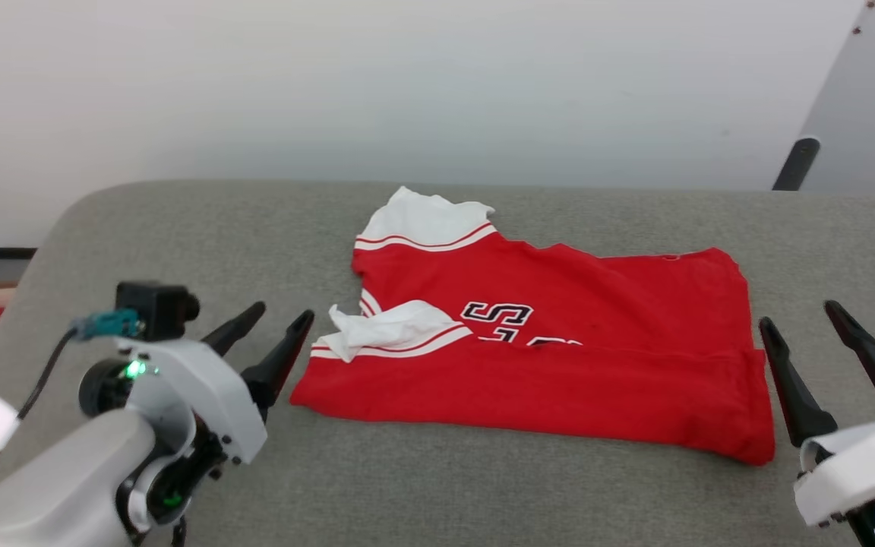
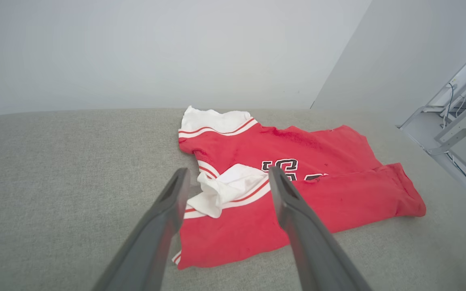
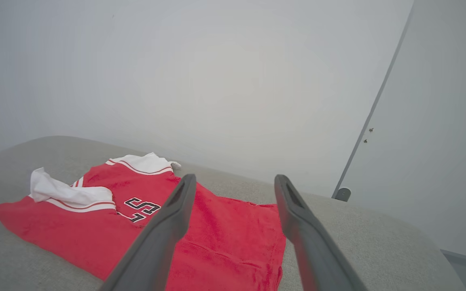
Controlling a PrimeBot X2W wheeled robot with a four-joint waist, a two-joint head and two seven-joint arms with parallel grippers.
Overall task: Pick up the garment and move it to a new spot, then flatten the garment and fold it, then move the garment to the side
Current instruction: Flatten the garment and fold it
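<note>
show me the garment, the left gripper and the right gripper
garment (image 1: 559, 380), head view, on the red folded-over lower band
left gripper (image 1: 282, 311), head view, midway between its open fingertips
right gripper (image 1: 797, 314), head view, midway between its open fingertips

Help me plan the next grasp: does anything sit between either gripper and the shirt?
Nothing visible does. The left gripper is open beside the left edge of the shirt, and the right gripper is open beside its right edge, with bare grey surface between.
</note>
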